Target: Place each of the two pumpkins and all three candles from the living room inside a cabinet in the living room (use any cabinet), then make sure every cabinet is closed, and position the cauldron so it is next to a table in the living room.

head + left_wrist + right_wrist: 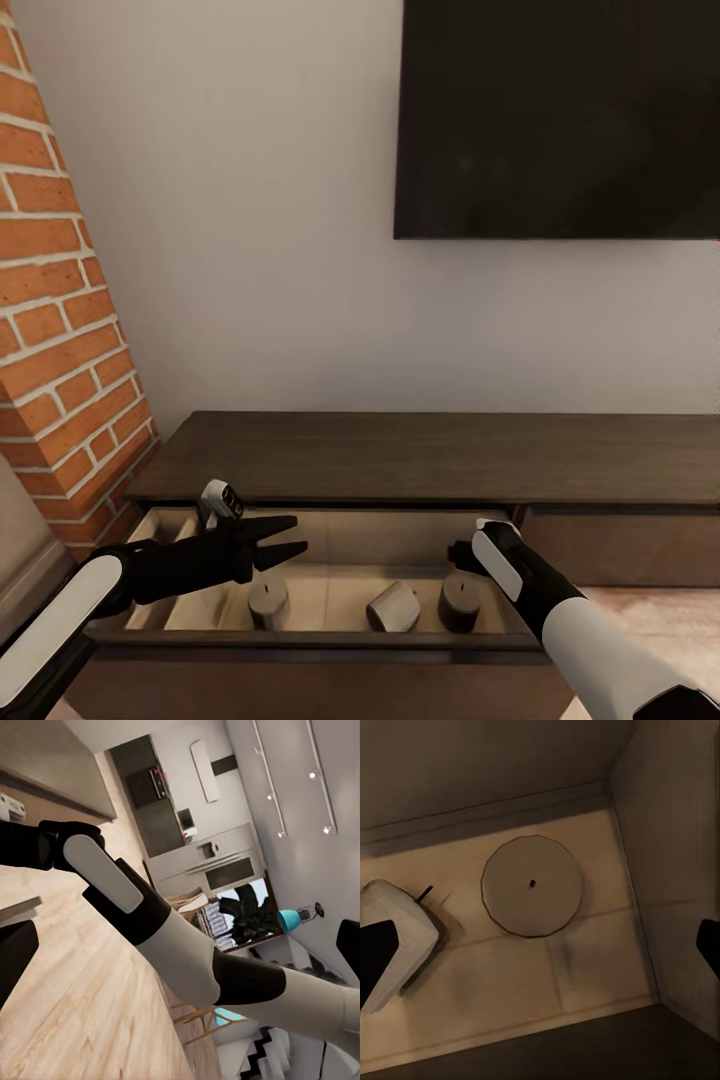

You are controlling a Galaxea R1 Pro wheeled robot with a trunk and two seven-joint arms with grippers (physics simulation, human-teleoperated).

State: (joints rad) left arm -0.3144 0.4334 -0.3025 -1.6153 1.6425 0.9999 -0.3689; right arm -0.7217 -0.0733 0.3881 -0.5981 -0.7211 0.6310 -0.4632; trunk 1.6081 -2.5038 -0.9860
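1. Cabinet (pixel 420 455) runs across the lower half of the head view, dark brown, against the pale wall; its drawer (pixel 330 575) is pulled open at lower centre, beige inside.
2. Three candles sit in the drawer: left candle (pixel 268 603) upright, middle candle (pixel 393 607) tipped on its side, right candle (pixel 458 602) upright at the drawer's right end.
3. Left claw (pixel 285 541) hangs over the drawer's left part, lower left of the head view, pointing right. Fingers spread a little, nothing between them.
4. Right claw (pixel 462 556) hangs over the right candle, lower right of centre in the head view, pointing down into the drawer.
5. Right wrist view: right candle (pixel 532 886) seen from straight above, near frame centre, wick a dark dot; tipped candle (pixel 394 934) at the left edge. Black fingertips (pixel 376 960) show at the far left and right edges, so the claw is wide open, well clear of the candle, gripping nothing.
6. Left wrist view: right arm (pixel 172 937) crosses the frame diagonally over the wood floor (pixel 82 997).
7. Television (pixel 557 118) on the wall, upper right of the head view; brick chimney (pixel 60 300) along the left edge.
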